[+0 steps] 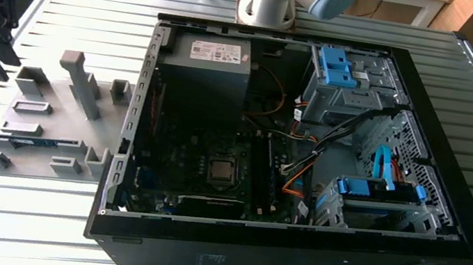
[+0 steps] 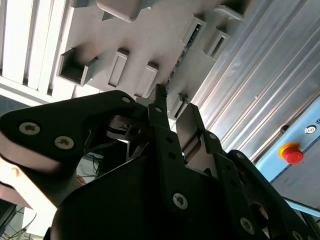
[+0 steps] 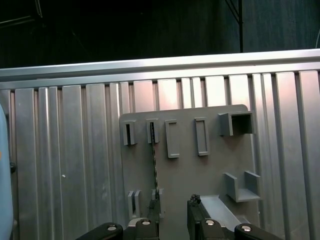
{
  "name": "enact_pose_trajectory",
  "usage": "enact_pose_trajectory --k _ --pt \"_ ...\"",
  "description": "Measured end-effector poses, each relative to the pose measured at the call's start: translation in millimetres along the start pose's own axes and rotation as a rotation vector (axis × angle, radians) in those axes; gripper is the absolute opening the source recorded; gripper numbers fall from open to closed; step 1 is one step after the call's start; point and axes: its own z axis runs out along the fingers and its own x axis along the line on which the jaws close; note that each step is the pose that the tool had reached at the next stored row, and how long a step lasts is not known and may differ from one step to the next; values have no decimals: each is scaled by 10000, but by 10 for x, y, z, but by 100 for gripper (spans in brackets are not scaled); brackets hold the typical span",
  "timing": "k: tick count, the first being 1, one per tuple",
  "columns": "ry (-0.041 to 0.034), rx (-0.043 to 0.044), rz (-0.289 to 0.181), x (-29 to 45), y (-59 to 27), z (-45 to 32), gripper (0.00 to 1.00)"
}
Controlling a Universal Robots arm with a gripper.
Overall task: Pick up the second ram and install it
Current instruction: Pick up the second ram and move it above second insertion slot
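Gripper: part open, empty, hovering over holder plate.
Second ram: edge-up in its slots, off-centre between jaws.
Fix: I'd centre first, then descend straight.

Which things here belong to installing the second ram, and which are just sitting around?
Job: second ram in the grey holder plate; open gripper near it; motherboard in the computer case.
Not involved: blue drive-bay clips; power supply; red stop button.
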Motion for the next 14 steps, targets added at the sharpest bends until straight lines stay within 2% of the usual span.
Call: enact_pose_trajectory --k 14 --pt "-3 40 0 1 11 36 36"
